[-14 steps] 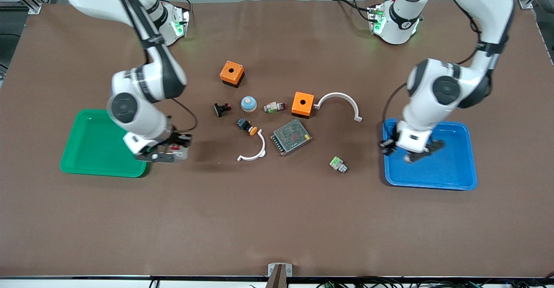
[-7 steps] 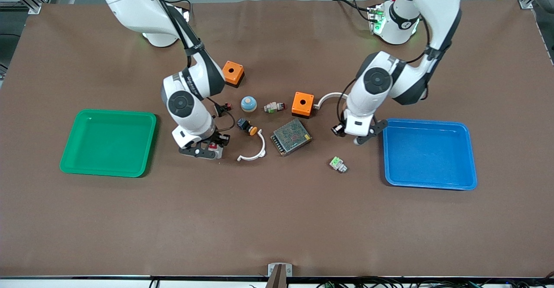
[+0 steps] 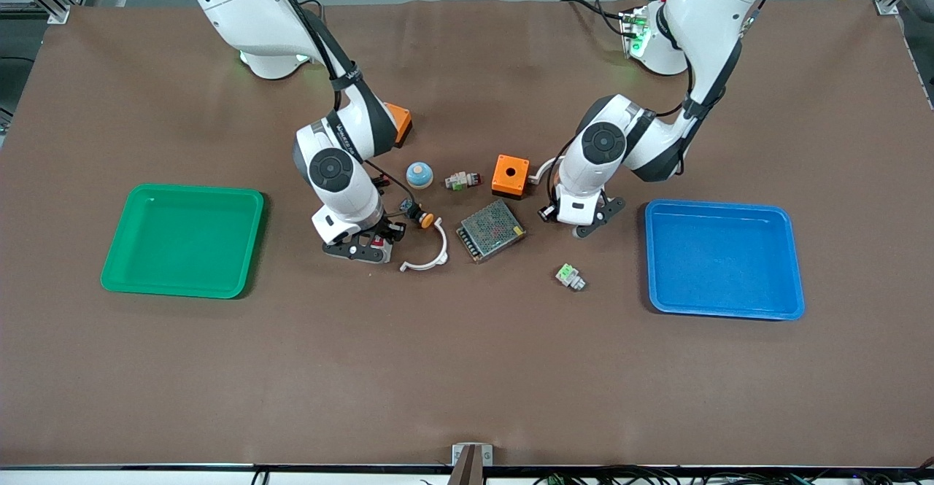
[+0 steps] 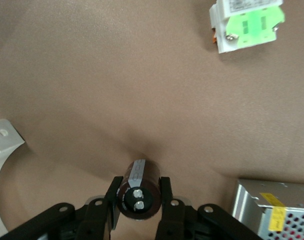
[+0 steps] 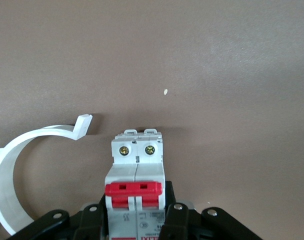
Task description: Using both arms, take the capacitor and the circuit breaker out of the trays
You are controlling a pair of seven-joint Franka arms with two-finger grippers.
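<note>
My right gripper [image 3: 361, 250] is shut on the breaker [image 5: 135, 182], a light-grey block with a red lever, and holds it low over the table between the green tray [image 3: 182, 281] and a white curved clip [image 3: 429, 257]. In the right wrist view the fingers [image 5: 178, 220] clamp the breaker's sides. My left gripper [image 3: 584, 224] is shut on the capacitor [image 4: 138, 190], a short dark cylinder with two metal terminals. It holds the capacitor low over the table between the metal power supply [image 3: 491, 230] and the blue tray [image 3: 722, 303].
Two orange boxes [image 3: 511, 173] [image 3: 400, 120], a blue dome [image 3: 419, 173], an orange-capped button [image 3: 421, 215], a small connector [image 3: 462, 179] and a white arc [image 3: 546, 169] lie mid-table. A green-and-white connector [image 3: 569, 276] lies nearer the front camera.
Both arms have swung in from the trays toward the table's middle. The right gripper still holds the breaker and the left gripper still holds the capacitor.
</note>
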